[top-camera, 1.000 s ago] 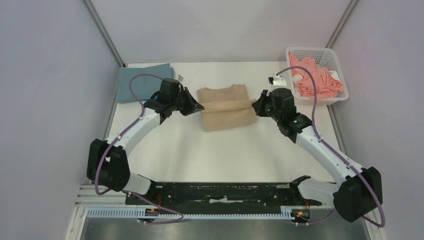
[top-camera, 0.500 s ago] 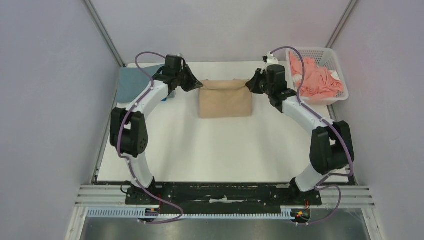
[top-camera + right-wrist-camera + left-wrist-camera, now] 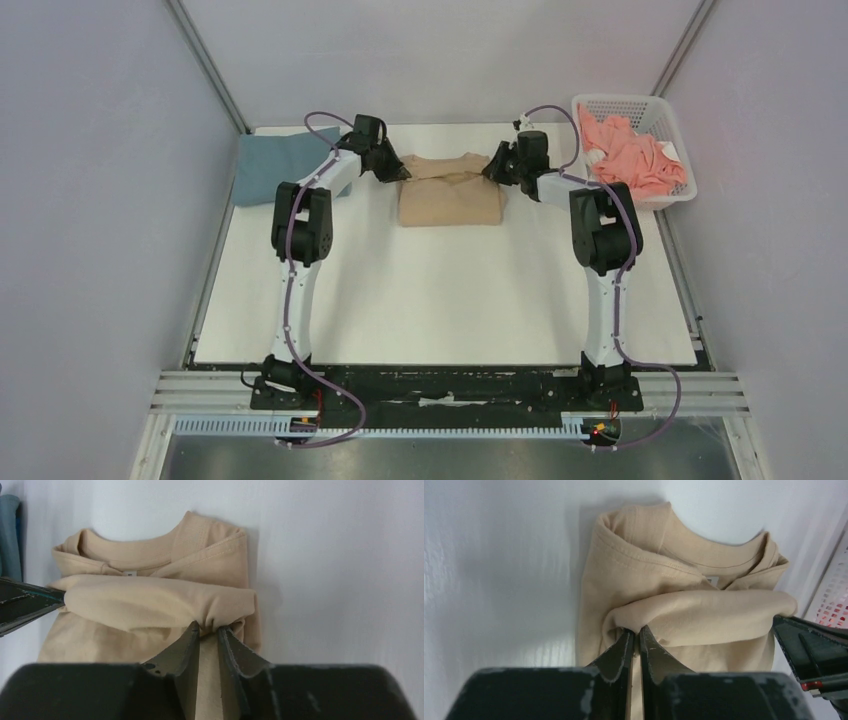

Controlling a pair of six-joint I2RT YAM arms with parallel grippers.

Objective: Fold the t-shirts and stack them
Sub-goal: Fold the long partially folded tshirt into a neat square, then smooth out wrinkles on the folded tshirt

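The tan t-shirt (image 3: 449, 192) lies folded at the far middle of the table, collar toward the back. My left gripper (image 3: 400, 172) is shut on its lifted fold at the left side (image 3: 636, 628). My right gripper (image 3: 490, 170) is opening on the same fold at the right side (image 3: 208, 625). The fold (image 3: 704, 615) hangs as a roll between the two grippers, above the collar (image 3: 135, 555). The grey-blue t-shirt (image 3: 272, 166) lies folded at the far left. The coral pink t-shirt (image 3: 630, 155) is crumpled in the basket. The bright blue t-shirt is not in view.
A white lattice basket (image 3: 668, 120) stands at the far right corner, its wall also at the right edge of the left wrist view (image 3: 834, 592). Grey walls close in the left, right and back sides. Both arms stretch far out over the white table (image 3: 450, 300).
Both grippers carried the tan shirt's near edge toward the back, folding it over onto the collar half. Both arms have straightened out far across the table.
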